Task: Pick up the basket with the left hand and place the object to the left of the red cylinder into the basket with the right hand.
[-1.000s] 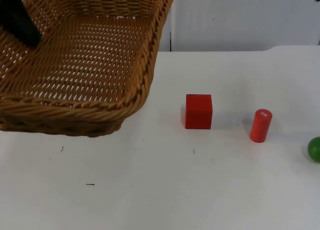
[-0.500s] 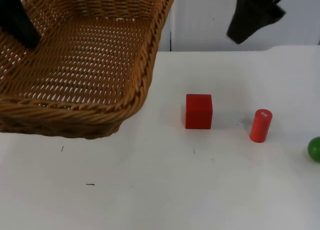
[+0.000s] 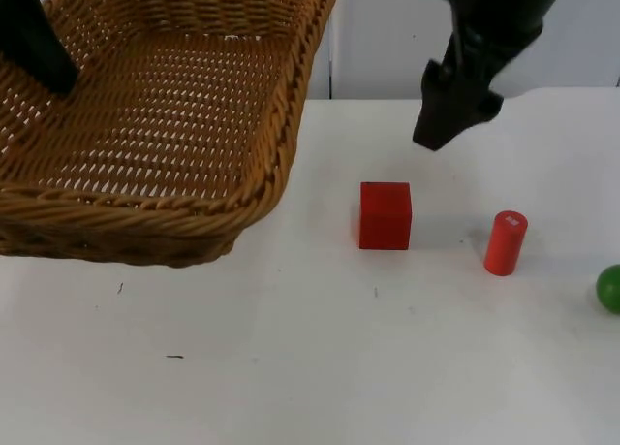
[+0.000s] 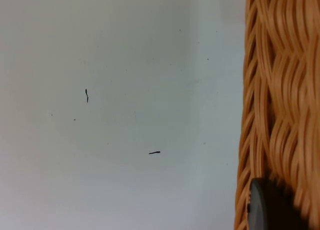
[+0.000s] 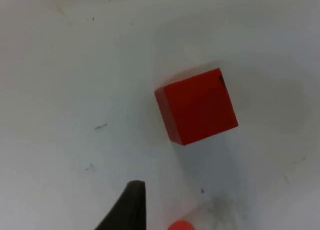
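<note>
We note a white table top (image 3: 291,367) with small dark specks, ending at a grey partition wall (image 3: 387,38). The left gripper (image 4: 270,205) grips the wicker basket (image 3: 165,125), held aloft. Since half a second ago, the right gripper (image 3: 441,125) has descended above the red cube (image 3: 386,215); whether its fingers are open we cannot tell. The cube sits left of the red cylinder (image 3: 505,242); a green ball (image 3: 609,288) lies at the table's right edge. The right wrist view shows a dark mark on the cube's top edge.

Wicker basket (image 3: 165,125) held aloft, tilted; red cube (image 3: 386,215) on table, left of upright red cylinder (image 3: 505,242).
</note>
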`<act>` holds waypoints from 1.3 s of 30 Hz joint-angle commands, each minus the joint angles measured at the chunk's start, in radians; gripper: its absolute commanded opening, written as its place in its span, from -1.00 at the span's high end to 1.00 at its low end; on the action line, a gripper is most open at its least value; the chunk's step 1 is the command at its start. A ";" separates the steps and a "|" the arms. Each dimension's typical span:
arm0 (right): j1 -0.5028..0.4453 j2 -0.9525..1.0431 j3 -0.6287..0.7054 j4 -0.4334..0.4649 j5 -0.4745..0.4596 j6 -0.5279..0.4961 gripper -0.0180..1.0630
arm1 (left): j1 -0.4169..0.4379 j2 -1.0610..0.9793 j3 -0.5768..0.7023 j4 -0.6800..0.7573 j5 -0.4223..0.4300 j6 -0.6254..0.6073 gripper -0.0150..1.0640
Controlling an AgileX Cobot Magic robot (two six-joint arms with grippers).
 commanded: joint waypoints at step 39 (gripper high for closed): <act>0.033 0.344 -0.007 0.130 -0.269 -0.206 -0.93 | -0.004 -0.014 -0.002 -0.017 -0.008 -0.015 0.98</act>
